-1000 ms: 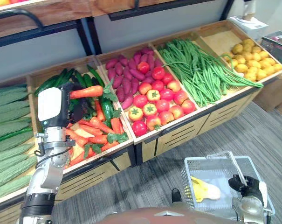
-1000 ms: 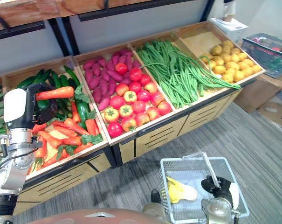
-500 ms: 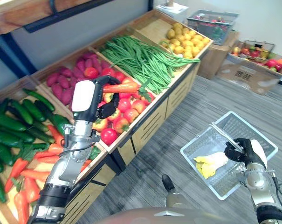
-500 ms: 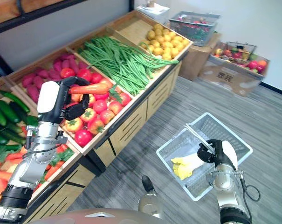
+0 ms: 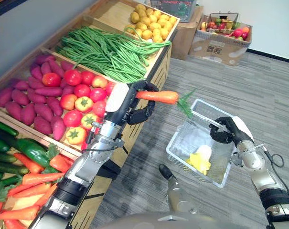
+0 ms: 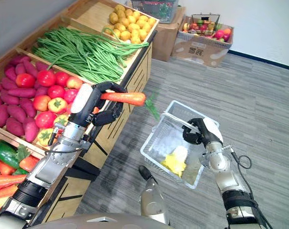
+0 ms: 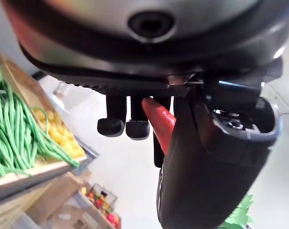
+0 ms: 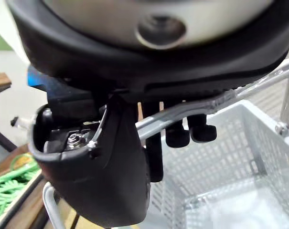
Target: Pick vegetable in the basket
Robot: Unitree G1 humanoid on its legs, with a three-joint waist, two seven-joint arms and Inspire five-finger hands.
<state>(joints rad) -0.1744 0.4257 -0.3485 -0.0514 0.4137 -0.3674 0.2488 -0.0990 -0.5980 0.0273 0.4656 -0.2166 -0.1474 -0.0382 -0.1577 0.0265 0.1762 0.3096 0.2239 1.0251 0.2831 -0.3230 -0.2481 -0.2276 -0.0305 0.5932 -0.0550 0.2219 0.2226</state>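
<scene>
My left hand [image 5: 137, 101] is shut on an orange carrot [image 5: 157, 97] with green leaves, held level in the air. Its leafy end reaches to the far left corner of the white wire basket [image 5: 180, 151]. In the left wrist view the carrot [image 7: 159, 122] shows red-orange between the curled fingers [image 7: 123, 125] and the thumb. My right hand [image 5: 227, 130] is shut on the basket's metal handle [image 8: 197, 110], holding the basket above the floor at the right. A yellow vegetable [image 5: 200, 159] lies inside the basket.
A wooden produce stand runs along the left, with bins of carrots [image 5: 27, 183], cucumbers [image 5: 25, 147], sweet potatoes [image 5: 25, 98], tomatoes [image 5: 77, 98], green beans [image 5: 106, 50] and potatoes [image 5: 151, 24]. Cardboard boxes of fruit [image 5: 220, 40] stand at the far wall. Grey carpet floor [image 5: 259, 90] lies open to the right.
The view has swung right along the stand. My left hand has carried the carrot away from the bins and out over the floor, up to the basket's rim. The right hand keeps holding the basket.
</scene>
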